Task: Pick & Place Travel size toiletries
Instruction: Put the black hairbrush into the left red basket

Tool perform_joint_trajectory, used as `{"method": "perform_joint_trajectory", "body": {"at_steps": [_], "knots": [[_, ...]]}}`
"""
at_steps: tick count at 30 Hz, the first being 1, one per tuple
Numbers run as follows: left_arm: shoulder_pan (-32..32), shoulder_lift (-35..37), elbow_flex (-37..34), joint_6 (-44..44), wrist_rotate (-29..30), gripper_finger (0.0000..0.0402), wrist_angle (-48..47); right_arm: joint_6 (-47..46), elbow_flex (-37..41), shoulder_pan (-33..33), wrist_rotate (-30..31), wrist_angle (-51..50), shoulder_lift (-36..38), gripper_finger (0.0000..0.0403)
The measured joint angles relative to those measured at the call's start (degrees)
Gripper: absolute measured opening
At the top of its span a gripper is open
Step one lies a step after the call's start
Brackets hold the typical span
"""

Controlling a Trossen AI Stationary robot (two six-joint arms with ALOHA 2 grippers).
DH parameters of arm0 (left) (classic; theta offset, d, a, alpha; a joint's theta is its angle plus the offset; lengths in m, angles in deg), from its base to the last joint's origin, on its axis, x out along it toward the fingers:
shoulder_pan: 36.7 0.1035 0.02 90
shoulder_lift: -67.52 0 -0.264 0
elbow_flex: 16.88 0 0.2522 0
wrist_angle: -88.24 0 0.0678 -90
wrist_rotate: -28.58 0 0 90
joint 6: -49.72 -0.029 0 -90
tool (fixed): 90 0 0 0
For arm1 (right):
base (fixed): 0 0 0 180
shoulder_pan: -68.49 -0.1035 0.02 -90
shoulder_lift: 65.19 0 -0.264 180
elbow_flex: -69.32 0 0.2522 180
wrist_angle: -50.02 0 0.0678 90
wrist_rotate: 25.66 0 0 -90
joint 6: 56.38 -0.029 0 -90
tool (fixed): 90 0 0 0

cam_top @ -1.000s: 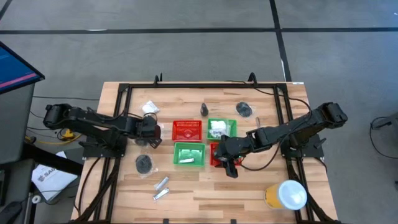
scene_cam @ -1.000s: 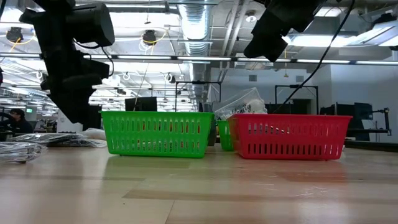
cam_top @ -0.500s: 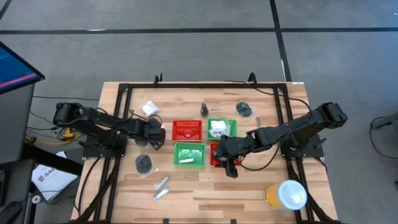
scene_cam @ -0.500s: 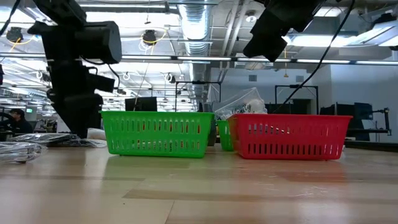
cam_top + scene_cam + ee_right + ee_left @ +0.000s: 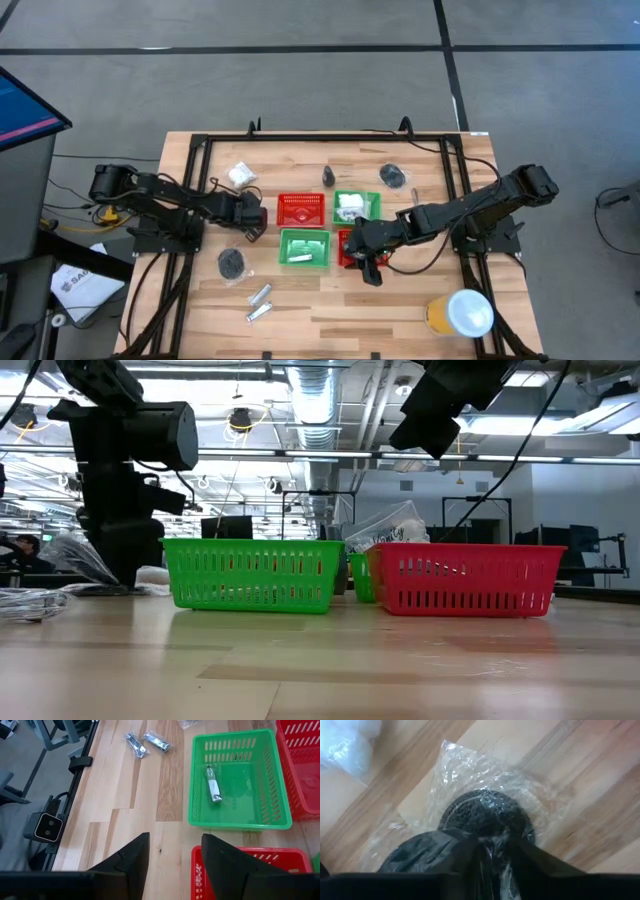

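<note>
A black coiled piece point(image 5: 485, 812) in a clear crinkly wrap lies on the table left of the baskets, with my left gripper point(image 5: 247, 220) down and closing on it. My right gripper point(image 5: 368, 262) hangs open above the near red basket point(image 5: 240, 865), holding nothing. Lying loose on the table are a white packet point(image 5: 240, 175), a second black coil point(image 5: 232, 263), two silver tubes point(image 5: 259, 303), a dark bottle point(image 5: 328, 178) and a third coil point(image 5: 393, 177). The near green basket point(image 5: 280, 822) holds one silver tube point(image 5: 212, 782). My left gripper is closing its two fingers on the clear wrap point(image 5: 492, 842) at the rim of the black coil. The fingers come steeply from above. Whether the coil itself is between them I cannot tell. The coil lies on the table, and one side of the wrap point(image 5: 75, 552) stands up beside the gripper.
Red point(image 5: 300, 210) and green point(image 5: 355, 207) baskets stand behind the near pair, the far green one holding white packets. A yellow tub with a white lid point(image 5: 462, 312) is at the near right. A black frame point(image 5: 200, 150) runs around the table.
My left gripper has sunk to the table, onto the wrapped coil. One side of the wrap, flat before, now stands up beside the gripper.
</note>
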Motion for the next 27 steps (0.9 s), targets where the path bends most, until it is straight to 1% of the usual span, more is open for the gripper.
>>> {"method": "perform_joint_trajectory", "body": {"at_steps": [3, 4, 8, 15, 20, 27], "knots": [[0.0, 0.1, 0.0, 0.0, -0.1, 0.0023, 0.0, 0.0, 0.0, 0.0, 0.0, 0.0, 0.0, 0.0169], [0.0, 0.1, 0.0, 0.0, -0.1, 0.0013, 0.0, 0.0, 0.0, 0.0, 0.0, 0.0, 0.0, 0.0169], [0.0, 0.2, 0.0, 0.0, -0.5, 0.0002, 0.1, 0.0, 0.0, 0.0, 0.0, 0.0, 0.0, 0.0167], [0.0, 0.2, 0.2, 0.0, -0.4, 0.0001, 0.0, 0.0, 0.0, 0.0, 0.0, 0.0, 0.0, 0.0164], [-0.2, 0.2, 2.9, -2.9, -0.2, 0.0000, -0.1, 0.0, 0.0, 0.0, 0.0, 0.0, 0.0, 0.0163], [-0.2, 0.2, 6.5, -4.6, 1.2, 0.0000, -0.5, 0.0, 0.0, 0.1, 0.0, 0.0, 0.0, 0.0163]]}}
